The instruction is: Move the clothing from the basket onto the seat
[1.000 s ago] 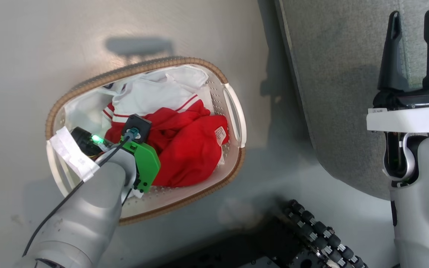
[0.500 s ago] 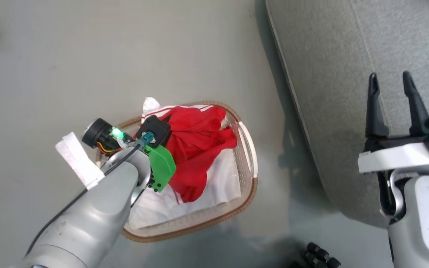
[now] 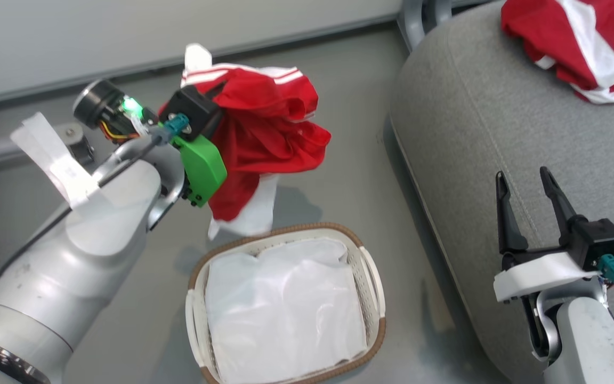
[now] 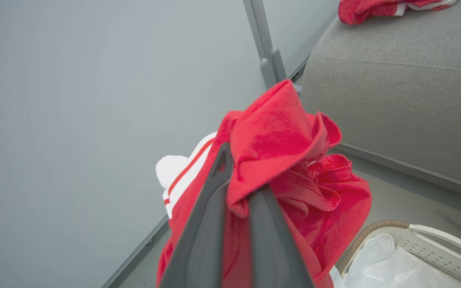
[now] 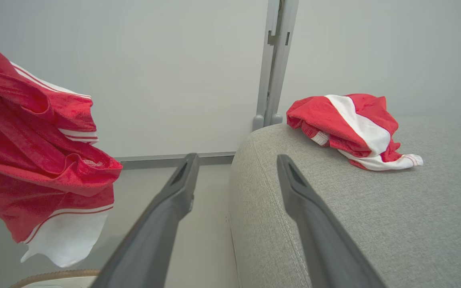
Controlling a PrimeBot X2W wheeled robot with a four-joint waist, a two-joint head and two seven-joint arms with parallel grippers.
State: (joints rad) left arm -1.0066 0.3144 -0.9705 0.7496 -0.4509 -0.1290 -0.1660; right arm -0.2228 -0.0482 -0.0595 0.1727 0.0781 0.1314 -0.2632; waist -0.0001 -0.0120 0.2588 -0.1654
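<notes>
My left gripper [image 4: 236, 188] is shut on a red garment with white panels and stripes [image 3: 269, 133], which hangs in the air above and behind the basket [image 3: 373, 277]. In the head view its fingers are buried in the cloth. The same garment [image 5: 34, 152] dangles at the left of the right wrist view. The oval white basket with a brown rim shows just its white cloth liner [image 3: 285, 309]. A second red and white garment [image 3: 579, 42] lies crumpled on the grey seat [image 3: 499, 117]. My right gripper [image 3: 522, 176] stands open and empty over the seat's rounded edge.
A grey wall with a metal post [image 5: 272, 60] stands behind the seat's corner. A rail [image 3: 285, 45] runs along the wall's foot. Grey floor [image 3: 349, 181] separates the basket from the seat.
The left gripper has lifted the red garment up out of the basket, leaving the liner in it. The head view has swung upward, bringing the wall and the garment on the seat into sight.
</notes>
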